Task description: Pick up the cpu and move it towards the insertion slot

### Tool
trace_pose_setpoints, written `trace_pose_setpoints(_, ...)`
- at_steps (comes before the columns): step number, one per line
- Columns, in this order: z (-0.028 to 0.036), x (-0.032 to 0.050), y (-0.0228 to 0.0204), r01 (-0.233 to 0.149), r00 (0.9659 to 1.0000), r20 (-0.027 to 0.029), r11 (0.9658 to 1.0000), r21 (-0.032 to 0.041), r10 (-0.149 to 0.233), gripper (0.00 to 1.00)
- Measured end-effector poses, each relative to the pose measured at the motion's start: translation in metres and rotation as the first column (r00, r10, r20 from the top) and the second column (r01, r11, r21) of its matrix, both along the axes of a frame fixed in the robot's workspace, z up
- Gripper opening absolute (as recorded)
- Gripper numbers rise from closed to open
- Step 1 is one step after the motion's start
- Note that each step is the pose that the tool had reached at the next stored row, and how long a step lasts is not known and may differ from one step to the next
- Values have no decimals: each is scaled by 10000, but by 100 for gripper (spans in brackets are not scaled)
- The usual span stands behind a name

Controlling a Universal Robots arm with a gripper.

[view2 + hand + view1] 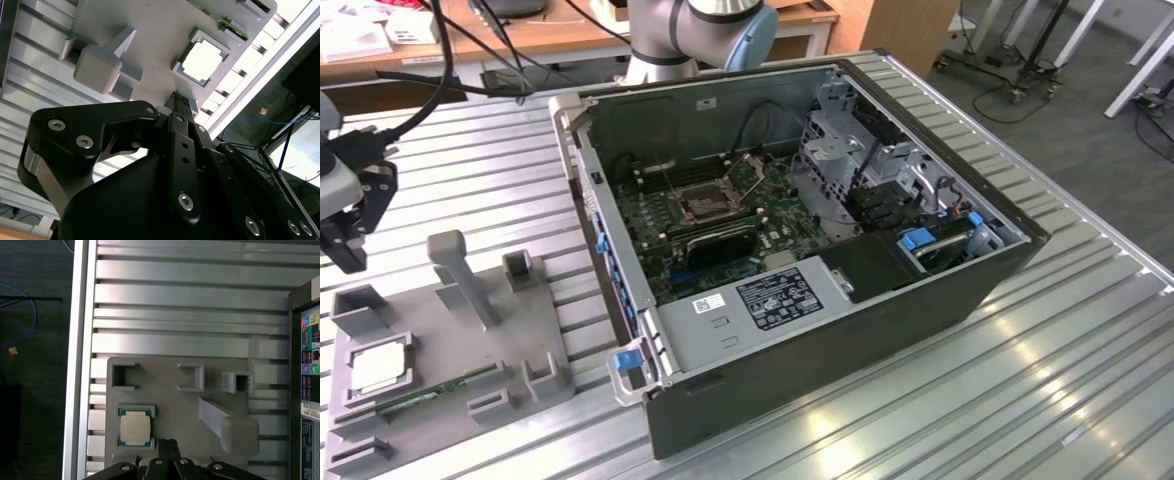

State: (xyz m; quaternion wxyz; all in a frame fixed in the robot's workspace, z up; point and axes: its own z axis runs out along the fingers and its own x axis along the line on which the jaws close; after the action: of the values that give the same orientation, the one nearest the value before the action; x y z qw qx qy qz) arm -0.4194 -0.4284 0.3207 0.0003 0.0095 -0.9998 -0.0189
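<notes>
Cpu (135, 427) not gripped: gripper (168, 442) fingers look pressed together with just a thin seam between the tips, nothing pinched, seen in both wrist views. Gripper hangs clear above the grey tray (170, 405), tips not touching it. In the first wrist view the cpu is just beside the tips. In the exterior view the gripper (347, 262) is at the view's left edge, above the tray's (520, 330) near-left part, with the cpu (376, 368) below it and apart. Cpu lies flat, metal face up, in a square recess of the tray. Memory stick (420, 398) lies in the tray just beside the cpu recess. Tall post (460, 275) stands upright on the tray, near the cpu. Slot (704, 203) is on the board (761, 215) inside the open case (854, 330), well apart from cpu and gripper, near the exterior view's middle; its frame is silver, its centre dark. Case and tray both sit on the slatted metal table (1014, 400). Arm (680, 40) base stands behind the case.
</notes>
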Motion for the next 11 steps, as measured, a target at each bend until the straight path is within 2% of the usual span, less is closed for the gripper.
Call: trace_pose_setpoints(11,-38,0,0,0,10000,2,10000,1,0,11)
